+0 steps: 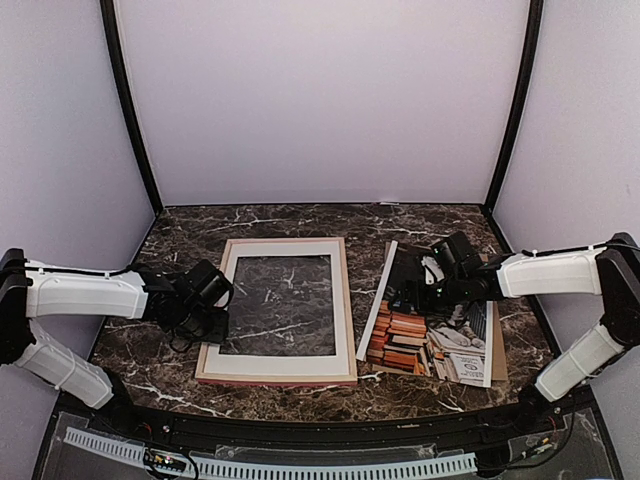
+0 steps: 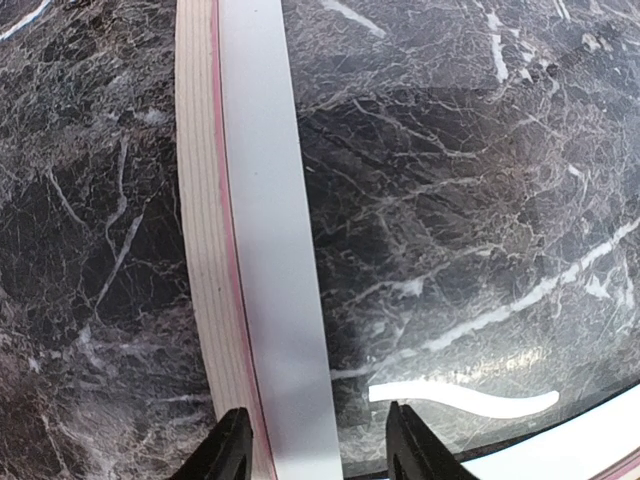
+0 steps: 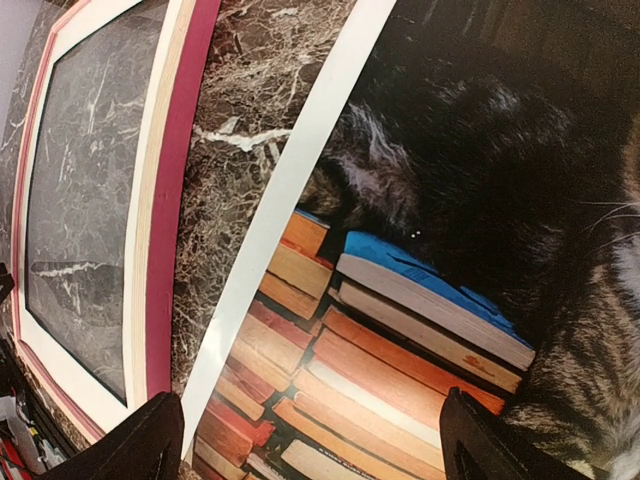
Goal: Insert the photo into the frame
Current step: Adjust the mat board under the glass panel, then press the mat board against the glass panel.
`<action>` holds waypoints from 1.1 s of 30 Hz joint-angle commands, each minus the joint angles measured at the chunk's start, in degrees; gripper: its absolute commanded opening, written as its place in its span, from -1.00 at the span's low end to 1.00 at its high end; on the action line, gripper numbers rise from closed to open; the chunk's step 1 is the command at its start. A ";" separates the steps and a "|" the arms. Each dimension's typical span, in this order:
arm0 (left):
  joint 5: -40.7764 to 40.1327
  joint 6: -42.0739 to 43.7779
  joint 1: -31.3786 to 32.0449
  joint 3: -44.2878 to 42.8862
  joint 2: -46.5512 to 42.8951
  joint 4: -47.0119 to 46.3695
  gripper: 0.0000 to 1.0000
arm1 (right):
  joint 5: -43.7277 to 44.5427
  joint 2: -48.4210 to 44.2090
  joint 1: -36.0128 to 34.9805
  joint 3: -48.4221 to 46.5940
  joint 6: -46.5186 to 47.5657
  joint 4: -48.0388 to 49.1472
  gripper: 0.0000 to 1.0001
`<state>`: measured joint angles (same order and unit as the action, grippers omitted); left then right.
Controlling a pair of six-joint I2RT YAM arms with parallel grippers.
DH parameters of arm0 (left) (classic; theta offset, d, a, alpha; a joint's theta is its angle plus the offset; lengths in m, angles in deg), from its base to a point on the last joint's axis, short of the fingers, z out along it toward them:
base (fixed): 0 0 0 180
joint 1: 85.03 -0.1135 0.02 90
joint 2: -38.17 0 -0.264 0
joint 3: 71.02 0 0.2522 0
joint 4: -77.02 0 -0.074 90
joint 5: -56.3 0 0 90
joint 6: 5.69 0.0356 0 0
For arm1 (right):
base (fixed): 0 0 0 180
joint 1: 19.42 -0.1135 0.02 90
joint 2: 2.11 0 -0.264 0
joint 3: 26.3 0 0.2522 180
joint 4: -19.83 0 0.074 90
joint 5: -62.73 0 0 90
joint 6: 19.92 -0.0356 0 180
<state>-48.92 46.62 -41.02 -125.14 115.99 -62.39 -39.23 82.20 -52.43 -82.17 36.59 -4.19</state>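
- The big thin rectangular wooden picture frame (image 1: 280,366) lies flat on the dark marble desk (image 1: 280,225), left of centre. Its pale wood back faces up and the pink only peeks out along the edges.
- The large paper photo (image 1: 440,345) of a grey tabby and stacked colourful books is just to the right of the frame, not touching it. It's picture side up on a brown cardboard backing board (image 1: 498,355).
- The left pincer (image 1: 205,305) sits at the frame's left rail, jaws partly apart with the rail between the fingertips (image 2: 235,450). As far as I can tell it isn't clamping anything.
- The right pincer (image 1: 420,290) hovers low over the top of the photo, jaws spread wide and holding nothing.
- So I'd say the photo hasn't gone in yet.
- What could go wrong:
  - The paper lies flat on the board, so a pinch could crease it, miss the edge, or drag the backing board along too.
  - The frame is back-up and the photo is face-up. Slide it straight across and the cat probably ends up facing the wrong way.
  - The opening is smaller than the print, so the print's edges would end up riding on the rails.
  - The marble looks slick, so a nudge from the left pincer could shove the frame off line.
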 commanded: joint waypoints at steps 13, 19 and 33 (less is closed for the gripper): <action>-1.36 4.08 0.29 -3.06 -1.31 0.72 0.29 | 5.76 -5.58 -0.65 -0.75 0.32 -2.96 0.80; 1.25 7.75 2.33 -6.53 0.30 -3.52 0.35 | 18.33 -11.89 1.05 -0.86 1.60 -11.33 0.85; 5.22 15.80 15.64 -29.10 20.61 -10.79 0.73 | 21.00 -24.83 17.83 10.44 -0.41 -12.97 0.90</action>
<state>-45.66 58.68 -28.59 -147.74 131.35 -70.55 -19.67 60.54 -37.07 -73.54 37.16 -17.33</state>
